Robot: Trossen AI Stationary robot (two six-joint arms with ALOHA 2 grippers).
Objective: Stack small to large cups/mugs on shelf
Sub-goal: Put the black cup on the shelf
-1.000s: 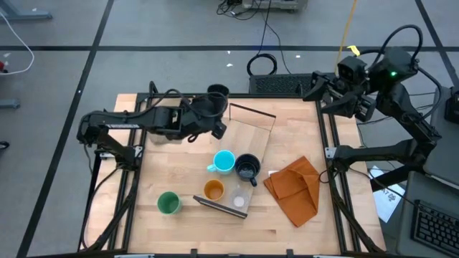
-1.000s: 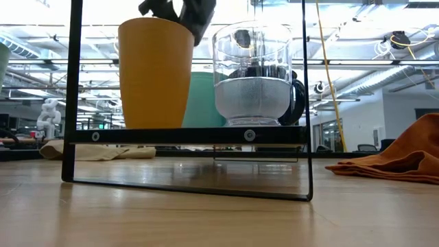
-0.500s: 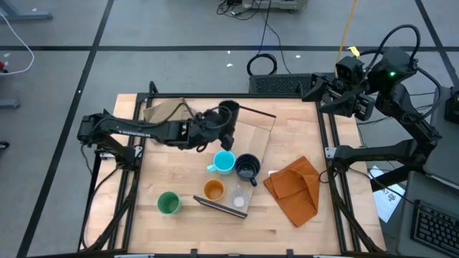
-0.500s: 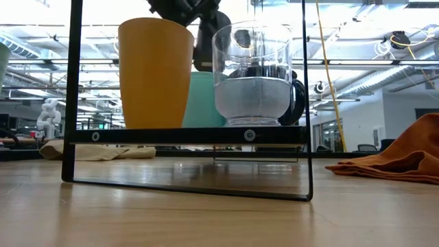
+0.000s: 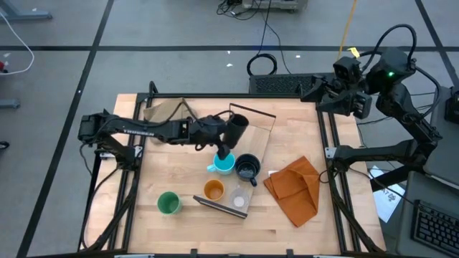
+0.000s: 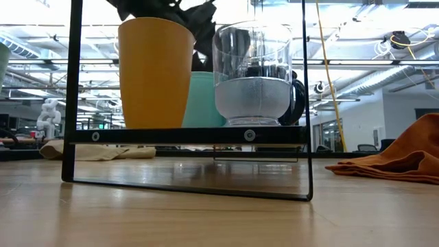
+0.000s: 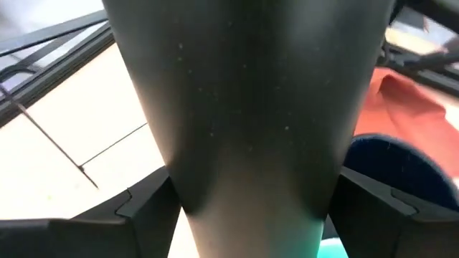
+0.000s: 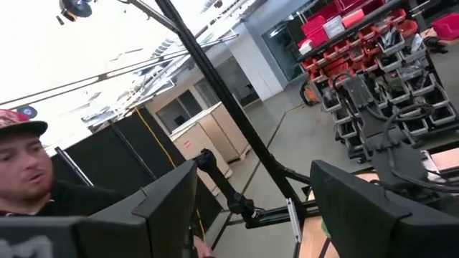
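Over the shelf (image 5: 252, 136), we see the left gripper (image 5: 228, 137) clamped on the black cup (image 5: 236, 127), lowered within the last second. It hangs just above the blue mug (image 5: 224, 163); we judge placement imminent. The right gripper (image 5: 323, 97) waits, jaws indeterminate.

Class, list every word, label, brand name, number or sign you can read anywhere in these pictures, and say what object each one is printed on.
No readable text in any view.
Red storage bins on the racks in the right wrist view: pale labels, too small to read.
Black plastic cup shut in the left gripper's fingers: no print visible.
Orange plastic cup and clear plastic cup on the light-wood shelf: unmarked.
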